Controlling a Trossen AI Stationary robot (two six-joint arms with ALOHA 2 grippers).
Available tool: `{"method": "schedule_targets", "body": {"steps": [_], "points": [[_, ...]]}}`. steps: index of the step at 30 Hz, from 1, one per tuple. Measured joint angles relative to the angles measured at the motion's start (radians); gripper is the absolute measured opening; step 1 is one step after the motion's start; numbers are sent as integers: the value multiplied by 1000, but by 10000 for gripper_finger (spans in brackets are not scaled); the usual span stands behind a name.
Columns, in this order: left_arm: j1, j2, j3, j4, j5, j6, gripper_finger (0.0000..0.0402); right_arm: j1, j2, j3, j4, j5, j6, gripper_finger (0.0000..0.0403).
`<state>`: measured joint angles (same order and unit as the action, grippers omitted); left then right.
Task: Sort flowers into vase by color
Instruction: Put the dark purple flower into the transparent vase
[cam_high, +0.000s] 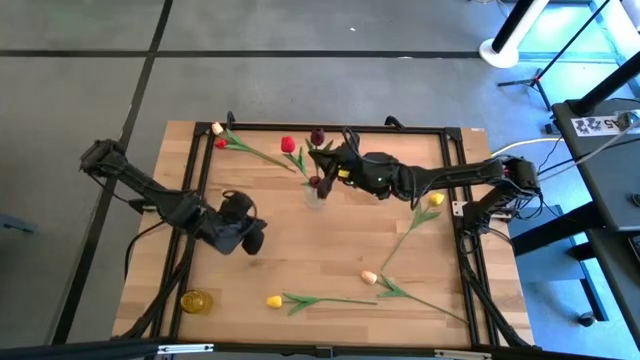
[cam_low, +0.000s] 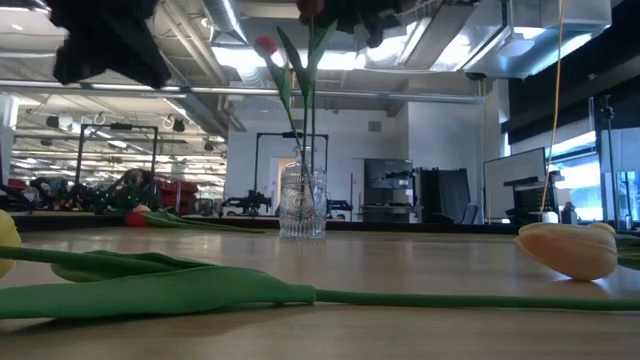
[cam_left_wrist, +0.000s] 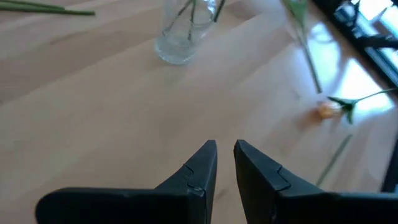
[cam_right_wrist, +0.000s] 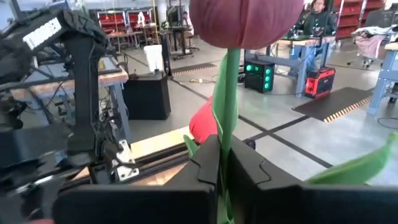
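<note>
A clear glass vase (cam_high: 316, 192) (cam_low: 303, 200) stands mid-table. A red tulip (cam_high: 288, 144) (cam_low: 265, 45) stands in it with its stem in the vase. My right gripper (cam_high: 322, 160) (cam_right_wrist: 225, 155) hovers above the vase, shut on a dark maroon tulip (cam_high: 318, 135) (cam_right_wrist: 242, 18). My left gripper (cam_high: 250, 240) (cam_left_wrist: 226, 149) waits left of the vase above bare wood, fingers shut but for a narrow gap, holding nothing. Lying on the table are a yellow tulip (cam_high: 274, 300), a cream tulip (cam_high: 369, 277) (cam_low: 565, 250), another yellow tulip (cam_high: 436, 199), and a red (cam_high: 220, 143) and a cream (cam_high: 217, 128) head at the far left. My right gripper pinches the maroon tulip's stem (cam_right_wrist: 227, 118) between its two fingers, a short way below the head. The fingers come level from the table's right and lie across the stem. The tulip stands nearly upright, and its lower stem (cam_low: 306, 150) reaches down into the vase.
A small yellow glass vessel (cam_high: 196, 300) sits at the near left corner. A black frame (cam_high: 330, 127) runs along the table's edges. Stems and leaves (cam_low: 150, 285) lie across the near part of the table. Bare wood shows between the left gripper and the vase.
</note>
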<state>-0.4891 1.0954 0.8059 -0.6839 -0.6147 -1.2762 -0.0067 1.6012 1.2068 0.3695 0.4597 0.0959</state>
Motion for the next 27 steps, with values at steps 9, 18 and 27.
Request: {"method": "schedule_targets", "body": {"steps": [9, 18, 27], "points": [[85, 0, 0, 4, 23, 109, 80, 0, -71, 50, -22, 39, -99, 11], [86, 0, 0, 4, 23, 104, 79, 0, -34, 48, -14, 0, -43, 6], [105, 0, 0, 4, 23, 81, 79, 0, 4, 47, -47, -8, -46, 11]]}}
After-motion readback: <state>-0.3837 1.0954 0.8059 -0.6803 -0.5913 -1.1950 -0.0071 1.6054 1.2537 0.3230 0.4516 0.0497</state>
